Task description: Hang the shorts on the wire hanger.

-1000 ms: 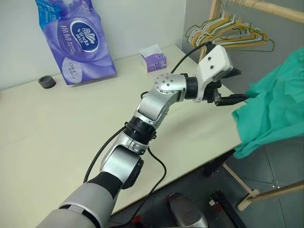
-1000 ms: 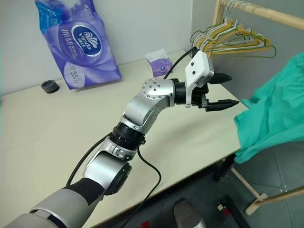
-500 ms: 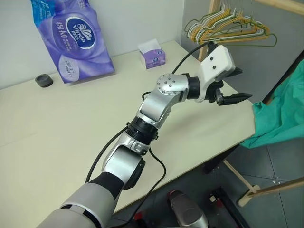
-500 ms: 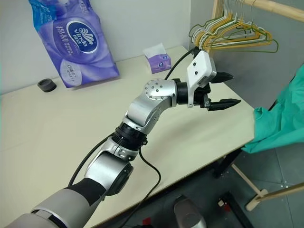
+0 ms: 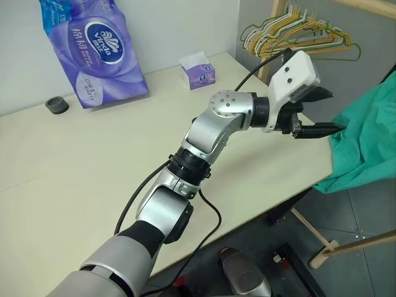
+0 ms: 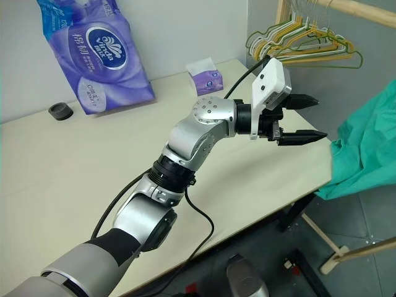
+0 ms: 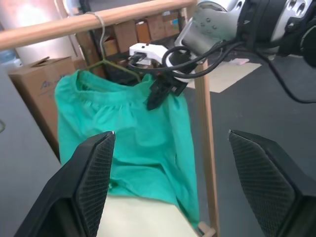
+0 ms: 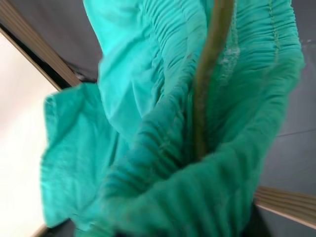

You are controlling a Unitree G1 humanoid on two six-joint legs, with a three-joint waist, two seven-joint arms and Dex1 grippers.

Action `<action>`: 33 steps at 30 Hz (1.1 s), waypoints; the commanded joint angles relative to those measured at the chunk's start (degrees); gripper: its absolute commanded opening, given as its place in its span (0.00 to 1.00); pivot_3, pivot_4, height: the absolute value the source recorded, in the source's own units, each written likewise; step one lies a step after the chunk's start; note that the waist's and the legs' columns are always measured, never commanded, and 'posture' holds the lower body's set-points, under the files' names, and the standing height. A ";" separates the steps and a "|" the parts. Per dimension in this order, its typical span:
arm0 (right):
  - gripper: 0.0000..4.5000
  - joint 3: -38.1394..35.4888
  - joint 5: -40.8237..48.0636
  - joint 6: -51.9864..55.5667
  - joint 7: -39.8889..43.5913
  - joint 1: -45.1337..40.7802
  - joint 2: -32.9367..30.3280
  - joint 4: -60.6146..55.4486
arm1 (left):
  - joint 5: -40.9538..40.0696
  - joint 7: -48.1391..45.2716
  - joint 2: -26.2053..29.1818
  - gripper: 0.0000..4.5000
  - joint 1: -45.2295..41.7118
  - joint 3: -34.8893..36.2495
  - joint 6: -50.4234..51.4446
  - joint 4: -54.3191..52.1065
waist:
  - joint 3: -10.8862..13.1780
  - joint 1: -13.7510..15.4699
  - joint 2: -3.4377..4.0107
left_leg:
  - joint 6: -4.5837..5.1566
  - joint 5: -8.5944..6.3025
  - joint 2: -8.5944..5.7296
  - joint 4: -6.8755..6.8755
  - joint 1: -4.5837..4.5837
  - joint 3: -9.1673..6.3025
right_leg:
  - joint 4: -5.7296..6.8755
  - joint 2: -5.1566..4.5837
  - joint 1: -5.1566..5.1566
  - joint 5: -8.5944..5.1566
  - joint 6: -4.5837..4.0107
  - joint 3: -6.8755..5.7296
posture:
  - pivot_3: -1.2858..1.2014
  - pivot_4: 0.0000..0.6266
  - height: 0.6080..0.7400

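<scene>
The cream table (image 5: 93, 161) takes up most of the scene. Off its far right corner stands a wooden rack, w/ its rail (image 7: 74, 24) running across the top. The shorts (image 7: 138, 143) hang below that rail, beyond the table edge, w/ the gathered waistband up and the hem down near the table corner. The wire hanger (image 8: 207, 74) has its hook over the rail, and one arm of it runs inside the waistband, w/ fabric bunched round it. A bunch of spare hangers (image 5: 297, 37) sits further along the rack. The left gripper (image 5: 337, 111) is level and aimed at the shorts, jaws spread wide w/ nothing between them, near the cloth but apart from it. The right gripper (image 7: 160, 94) is up at the waistband by the rack post; can't tell if it's pinching the cloth or has let go. Judgement: the job looks close to done, and the step in hand is prob. the release and settle. To do it well, free the waistband w/o tugging sideways, so the hook stays on the rail. Back the right arm off along its own line, clear of post and wire. Keep the left spread and close by, ready to steady the cloth if it slides off one shoulder. Main risk: snagging the elastic on the way out and dragging the hanger off.
</scene>
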 commanded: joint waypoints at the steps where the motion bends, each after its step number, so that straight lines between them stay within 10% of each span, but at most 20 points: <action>1: 0.47 -3.66 1.93 3.34 -1.45 -2.64 -1.04 -4.10 | 0.50 -0.32 -0.31 0.87 -1.46 0.41 -1.83 -0.68 | -0.02 0.00 0.03 | 0.00 0.00 0.00 0.00 0.00 0.00 | 0.00 0.00 0.00 0.00 0.00 0.00 | 0.34 0.25 1.00; 8: 0.99 -9.28 4.28 10.70 -5.00 -1.15 -2.53 -16.36 | 0.85 -1.21 -0.78 0.87 -1.38 0.14 -2.68 -0.19 | -0.07 0.06 0.13 | -0.10 -0.07 -0.01 0.01 0.00 0.01 | 0.00 -0.01 0.00 -0.04 0.07 0.01 | 0.33 0.24 1.00; 23: 0.99 -13.48 1.12 -3.89 -18.59 12.94 5.09 -57.69 | 1.16 -7.25 0.42 0.87 0.62 -1.52 -0.82 1.21 | -0.18 -0.28 0.30 | -0.20 -0.11 -0.01 0.06 0.03 0.09 | 0.08 -0.01 -0.02 -0.11 0.20 0.08 | 0.33 0.21 1.00; 33: 0.99 -10.48 10.41 -15.19 -13.28 34.07 26.31 -83.31 | 8.14 4.53 14.67 0.87 16.54 3.05 1.35 -9.85 | -0.35 -0.19 0.24 | -0.23 -0.10 0.08 0.19 -0.01 -0.14 | 0.25 0.00 -0.01 0.05 -0.07 0.06 | 0.36 0.19 1.00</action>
